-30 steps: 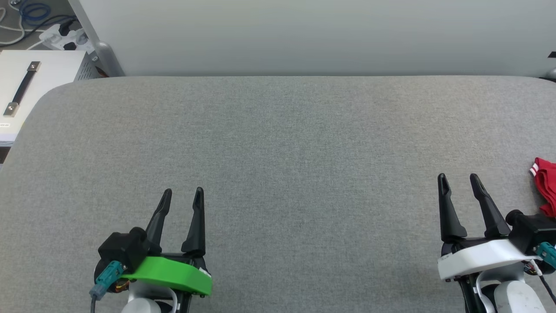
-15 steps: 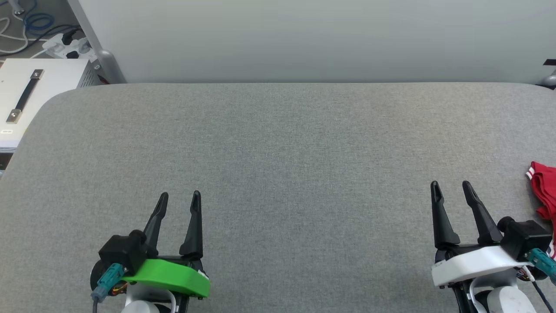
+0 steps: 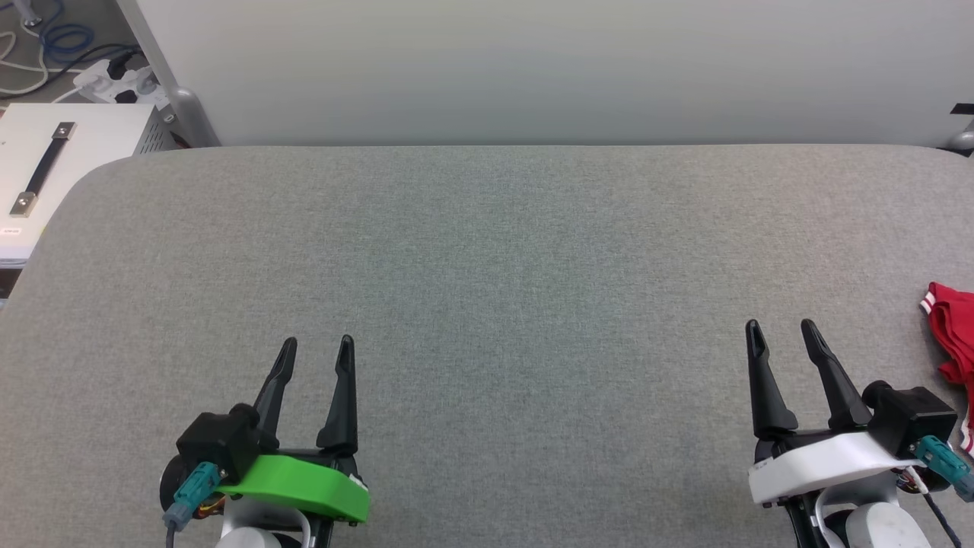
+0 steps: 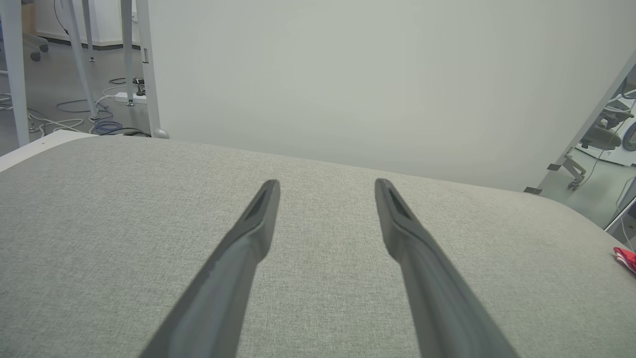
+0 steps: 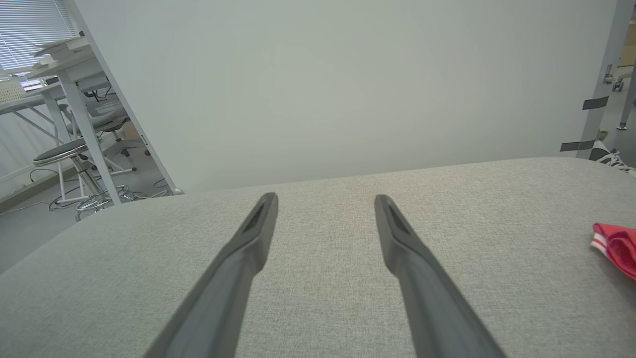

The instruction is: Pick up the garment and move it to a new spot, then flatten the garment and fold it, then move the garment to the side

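The garment (image 3: pixel 953 327) is a bunched red cloth with red-and-white striped trim, lying at the far right edge of the grey padded table (image 3: pixel 487 251) and cut off by the frame. It also peeks in as the garment (image 5: pixel 616 246) at the right of the right wrist view, and as a small red corner of the garment (image 4: pixel 627 258) in the left wrist view. My right gripper (image 3: pixel 781 336) stands open just left of it, apart from the cloth, nothing between its fingers. My left gripper (image 3: pixel 317 349) stands open at the lower left, far from the garment.
A pale wall (image 3: pixel 533 68) runs right behind the table's far edge. A white cabinet with a black handle (image 3: pixel 42 167) sits past the table's left corner, with cables and a power strip (image 3: pixel 106 72) on the floor behind it.
The whole head view has shifted slightly down and left since one second ago, so the camera moved. Both grippers stay open, and the garment lies where it was.
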